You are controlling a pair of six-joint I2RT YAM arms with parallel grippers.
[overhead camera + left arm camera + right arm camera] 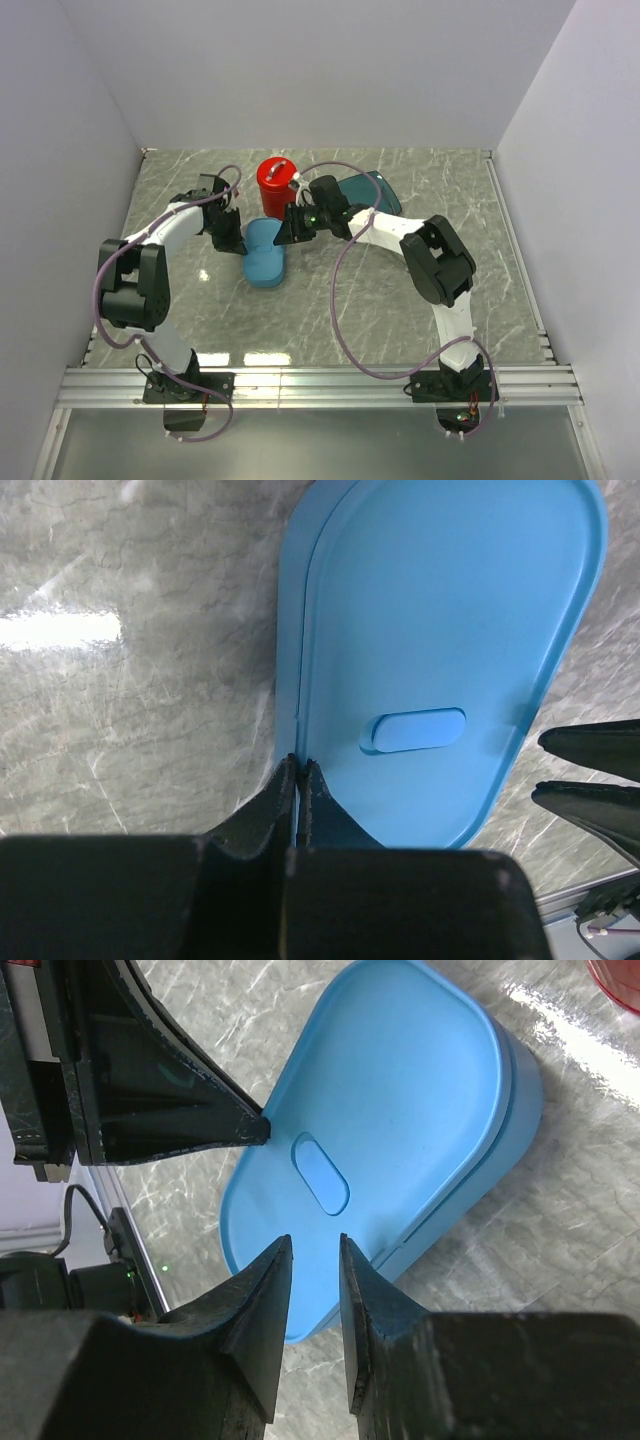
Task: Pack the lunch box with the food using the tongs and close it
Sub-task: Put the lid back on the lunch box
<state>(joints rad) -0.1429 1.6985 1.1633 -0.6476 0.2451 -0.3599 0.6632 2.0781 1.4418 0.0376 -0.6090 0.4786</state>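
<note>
Fingers of the left gripper [297, 765] are pressed together, their tips at the long edge of the lid [440, 630] that lies on the lunch box [265, 265]; whether the thin rim is nipped between them cannot be told. The right gripper [312, 1250] hovers at the other long edge of the lid, jaws narrowly parted and holding nothing.

The wrist views show the lid's oval recess [321, 1172] and the box wall peeking out along one side. Only the top view shows the whole red canister [277, 182] just behind the box and the dark teal plate [372, 190] beyond the right arm.

The box lies in the middle of the table [400, 300], its long axis running near to far. Both arms reach forward and bend inward, their grippers flanking its middle.
</note>
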